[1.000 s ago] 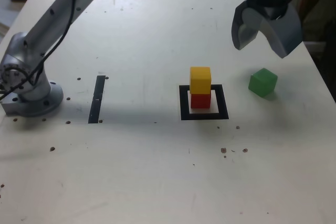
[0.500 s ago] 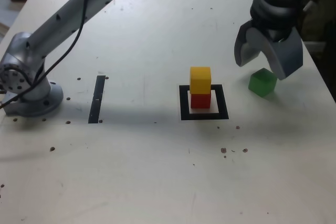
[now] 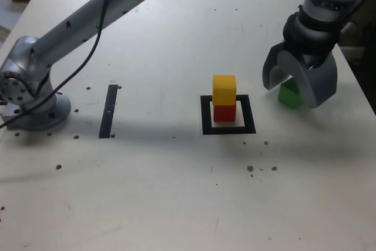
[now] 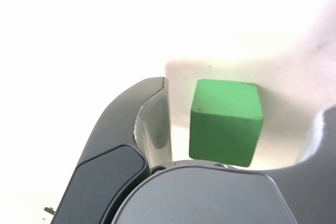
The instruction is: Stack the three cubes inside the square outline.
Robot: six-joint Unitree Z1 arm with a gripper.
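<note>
Sitting between spread end effector (image 3: 298,91) jaws, plain matte green cube (image 4: 226,121)

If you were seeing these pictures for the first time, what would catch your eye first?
First, the small tower at the centre of the table: the yellow cube stacked on the red cube inside the black square outline. Then, towards the exterior view's right, the grey gripper with its jaws spread around the green cube, which sits on the table with gaps on both sides in the wrist view.
</note>
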